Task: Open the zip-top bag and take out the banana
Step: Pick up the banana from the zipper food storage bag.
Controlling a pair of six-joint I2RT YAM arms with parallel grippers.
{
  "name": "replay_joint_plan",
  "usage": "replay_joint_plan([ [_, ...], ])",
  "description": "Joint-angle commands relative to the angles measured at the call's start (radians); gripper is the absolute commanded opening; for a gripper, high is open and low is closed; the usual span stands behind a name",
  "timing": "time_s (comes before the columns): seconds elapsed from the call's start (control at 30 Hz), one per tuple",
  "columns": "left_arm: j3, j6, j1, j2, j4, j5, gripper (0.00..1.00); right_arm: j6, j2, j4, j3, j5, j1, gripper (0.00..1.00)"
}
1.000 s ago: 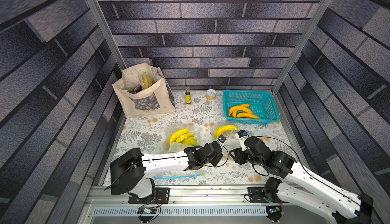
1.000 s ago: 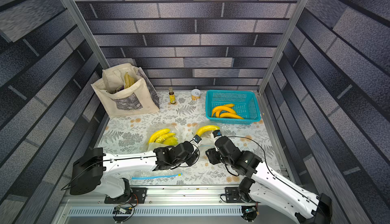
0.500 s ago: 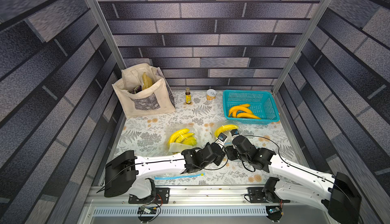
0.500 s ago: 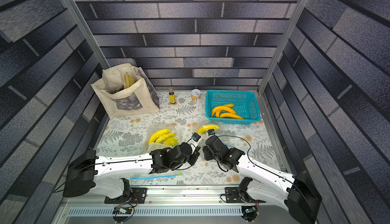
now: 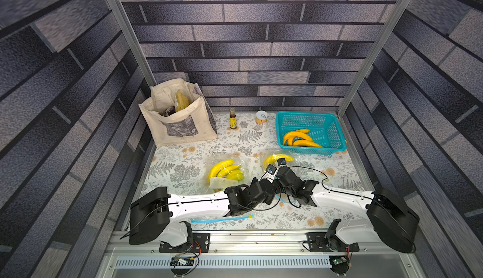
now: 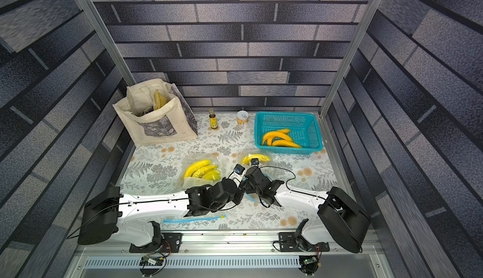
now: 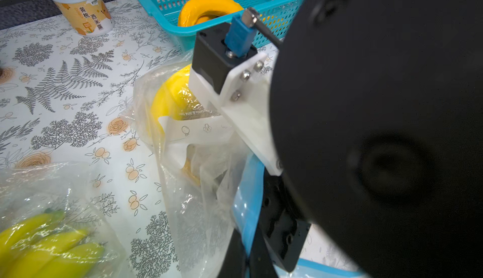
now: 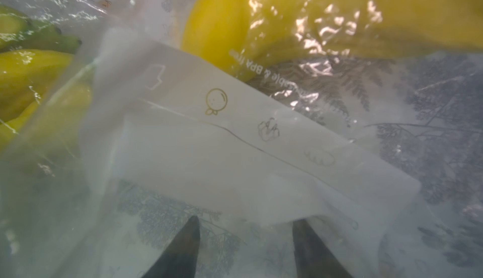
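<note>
Floral-print cloth over desk (image 5: 183, 159), grey brick-pattern walls (image 5: 261, 30) all round. Clear zip-top bag (image 7: 198, 198) with banana (image 7: 170, 98) inside, just beside teal basket (image 5: 311, 149); left claw (image 7: 245, 258) pinched shut on bag edge, right claw (image 8: 248, 248) spread open against plastic.

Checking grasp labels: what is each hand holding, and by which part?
The left hand pinches the zip-top bag by its blue zip edge. The right hand, jaws apart, holds nothing.
</note>
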Motion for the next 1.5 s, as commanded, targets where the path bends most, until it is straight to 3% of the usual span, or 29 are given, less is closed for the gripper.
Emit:
replay_joint_plan([
  [0.0, -0.025, -0.036, -0.017, 0.000, 0.079, 0.021, 0.06, 0.031, 0.063, 0.161, 0.016, 0.040, 0.008, 0.62],
  [0.1, -0.040, -0.065, -0.023, 0.005, 0.091, 0.015, 0.06, 0.070, 0.114, 0.319, -0.017, 0.029, 0.007, 0.62],
  [0.33, -0.103, -0.125, -0.029, -0.010, 0.119, -0.035, 0.06, 0.079, 0.206, 0.389, 0.030, 0.037, 0.008, 0.63],
  [0.5, -0.148, -0.145, -0.023, -0.042, 0.157, -0.036, 0.07, 0.031, 0.281, 0.347, 0.113, 0.046, 0.007, 0.63],
  [0.77, -0.162, -0.163, -0.025, -0.053, 0.187, -0.036, 0.07, 0.008, 0.437, 0.044, 0.327, 0.159, 0.007, 0.46],
  [1.0, -0.193, -0.179, -0.025, -0.085, 0.192, -0.036, 0.08, -0.014, 0.499, 0.155, 0.341, 0.151, -0.001, 0.42],
  [1.17, -0.231, -0.202, -0.018, -0.138, 0.167, -0.087, 0.09, -0.105, 0.510, 0.194, 0.350, 0.075, -0.004, 0.19],
  [1.4, -0.288, -0.250, 0.031, -0.204, 0.127, -0.103, 0.11, -0.210, 0.422, 0.203, 0.278, 0.026, -0.012, 0.01],
  [1.47, -0.279, -0.252, 0.042, -0.209, 0.092, -0.111, 0.12, -0.240, 0.397, 0.188, 0.262, -0.008, -0.012, 0.00],
])
